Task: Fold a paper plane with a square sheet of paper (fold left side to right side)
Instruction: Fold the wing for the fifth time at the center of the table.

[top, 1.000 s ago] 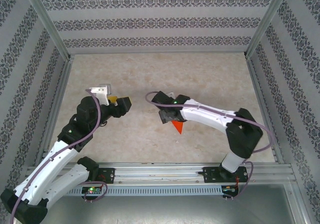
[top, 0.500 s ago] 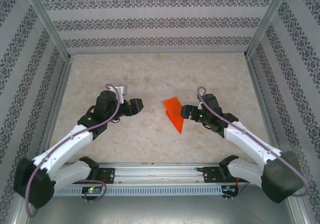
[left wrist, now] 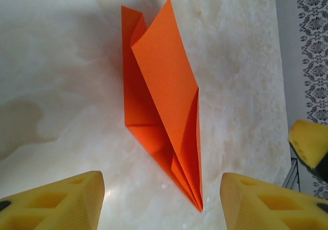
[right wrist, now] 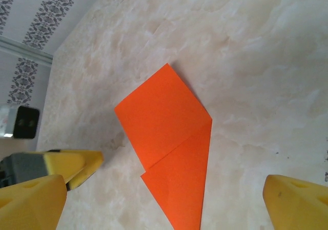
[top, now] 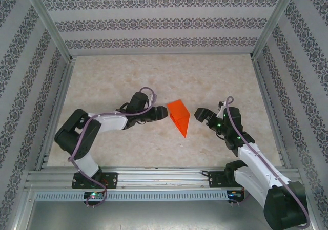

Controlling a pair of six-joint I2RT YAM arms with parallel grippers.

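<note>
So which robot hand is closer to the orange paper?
Left. The left gripper is right beside the folded orange paper, almost touching its edge. The right gripper is on the opposite side of the paper, with a visible gap between them.

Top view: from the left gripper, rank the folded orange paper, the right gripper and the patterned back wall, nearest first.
1. The folded orange-red paper sheet, just right of the left gripper.
2. The right gripper, beyond the paper, jaws open.
3. The grey patterned back wall, far at the rear.
</note>
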